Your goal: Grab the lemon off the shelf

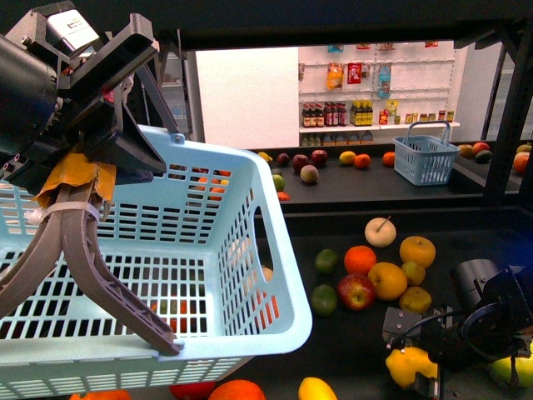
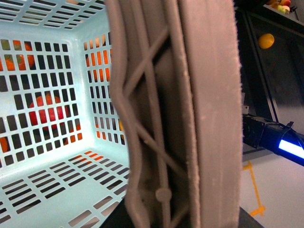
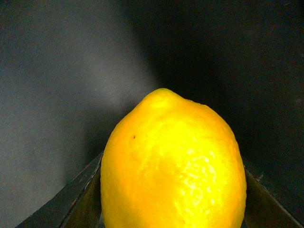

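My right gripper point(image 1: 422, 377) clasps the lemon point(image 1: 405, 363), a finger against each flank, at 5 o'clock in the front view, near the front of the shelf point(image 1: 341, 342) tray. Its long axis runs straight out from my wrist, pointed tip leading. The skin is bright yellow, glossy and finely pitted, with 1 dark speck. My left gripper point(image 1: 100, 167), at 10 o'clock, grips the basket point(image 1: 208, 275) handle.

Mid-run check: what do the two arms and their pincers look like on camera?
The left arm is a black cylinder with an angular black bracket, a white label, yellow-tan tape and a white zip tie; its pincer fingers are grey-brown ribbed lattice strips. The right arm is black blocky housings with looped black cables.
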Robot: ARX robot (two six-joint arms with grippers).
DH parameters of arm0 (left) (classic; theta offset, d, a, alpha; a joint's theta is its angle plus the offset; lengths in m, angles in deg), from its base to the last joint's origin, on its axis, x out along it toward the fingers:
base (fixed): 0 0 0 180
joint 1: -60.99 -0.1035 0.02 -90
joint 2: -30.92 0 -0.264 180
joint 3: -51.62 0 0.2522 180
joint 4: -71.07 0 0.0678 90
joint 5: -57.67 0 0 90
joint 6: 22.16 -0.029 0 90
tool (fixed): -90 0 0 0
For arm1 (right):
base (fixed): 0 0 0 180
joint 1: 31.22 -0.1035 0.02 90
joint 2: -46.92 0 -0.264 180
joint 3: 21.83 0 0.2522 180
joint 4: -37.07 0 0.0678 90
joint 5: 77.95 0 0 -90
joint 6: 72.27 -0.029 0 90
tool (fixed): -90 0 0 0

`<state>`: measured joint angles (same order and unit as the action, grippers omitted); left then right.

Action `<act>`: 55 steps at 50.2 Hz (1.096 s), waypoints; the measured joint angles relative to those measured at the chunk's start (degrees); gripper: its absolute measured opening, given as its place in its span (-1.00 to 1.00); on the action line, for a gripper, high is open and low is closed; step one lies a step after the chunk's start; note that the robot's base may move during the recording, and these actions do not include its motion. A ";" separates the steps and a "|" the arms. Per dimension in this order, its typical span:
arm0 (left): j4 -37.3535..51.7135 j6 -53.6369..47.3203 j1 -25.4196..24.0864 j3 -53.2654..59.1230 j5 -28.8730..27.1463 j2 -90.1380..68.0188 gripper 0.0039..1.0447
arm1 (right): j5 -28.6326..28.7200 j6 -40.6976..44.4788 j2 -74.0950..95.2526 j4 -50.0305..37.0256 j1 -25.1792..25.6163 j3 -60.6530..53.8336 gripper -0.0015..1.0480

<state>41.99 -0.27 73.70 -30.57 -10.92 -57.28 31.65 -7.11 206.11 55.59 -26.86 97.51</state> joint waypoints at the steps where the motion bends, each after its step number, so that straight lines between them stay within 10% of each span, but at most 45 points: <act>1: 0.00 0.00 0.00 0.00 0.00 0.00 -0.71 | 0.02 -0.44 -0.37 -0.76 0.04 -0.42 0.35; 21: 0.00 0.00 0.00 0.00 -0.02 0.00 -0.71 | 1.33 -22.97 -25.70 -19.91 2.25 -14.60 0.35; 55: 0.00 -0.02 0.00 0.00 0.00 0.00 -0.71 | 8.11 -39.76 -45.13 0.07 -16.63 -8.66 0.34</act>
<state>41.99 -0.29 73.70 -30.57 -10.92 -57.28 39.76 -46.86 160.98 55.65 -43.49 88.86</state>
